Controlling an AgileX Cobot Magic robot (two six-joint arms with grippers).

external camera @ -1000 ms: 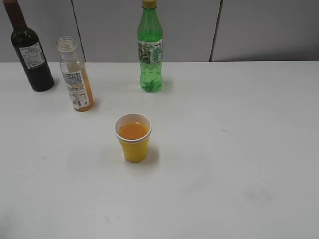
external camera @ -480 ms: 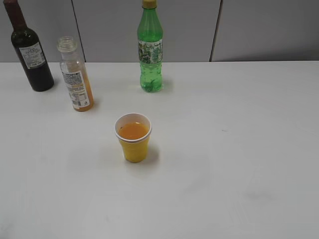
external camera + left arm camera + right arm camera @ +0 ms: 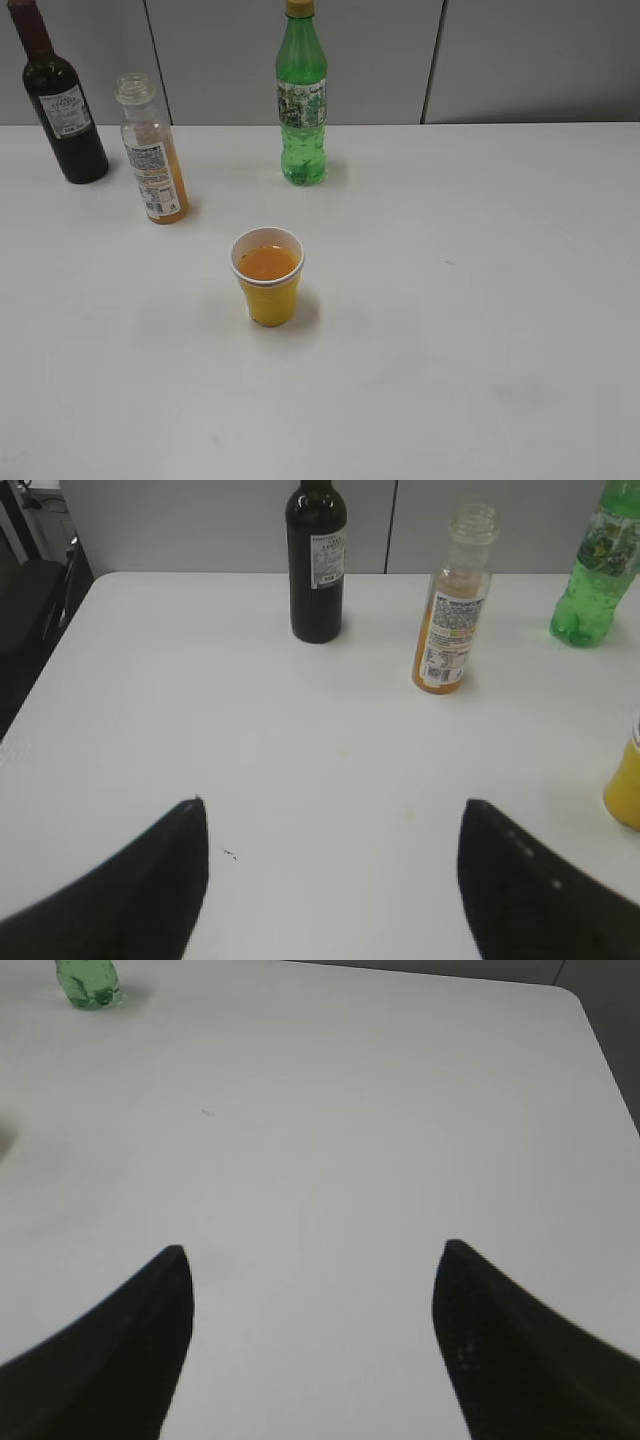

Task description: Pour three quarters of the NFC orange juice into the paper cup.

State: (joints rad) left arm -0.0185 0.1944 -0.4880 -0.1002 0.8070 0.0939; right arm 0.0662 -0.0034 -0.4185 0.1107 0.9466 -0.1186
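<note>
The NFC orange juice [image 3: 152, 150] stands upright and capless at the back left of the table, with a little orange liquid low in it; the left wrist view shows it too [image 3: 452, 605]. The yellow paper cup [image 3: 268, 277] sits mid-table holding orange juice, and its side shows at the right edge of the left wrist view [image 3: 626, 785]. My left gripper [image 3: 333, 815] is open over bare table, well short of the bottle. My right gripper [image 3: 312, 1260] is open over bare table with nothing between its fingers. Neither gripper appears in the exterior view.
A dark wine bottle [image 3: 62, 100] stands left of the juice bottle, and a green bottle [image 3: 301, 95] stands at the back centre, its base also in the right wrist view [image 3: 88, 984]. The white table [image 3: 480, 300] ends at a grey wall behind.
</note>
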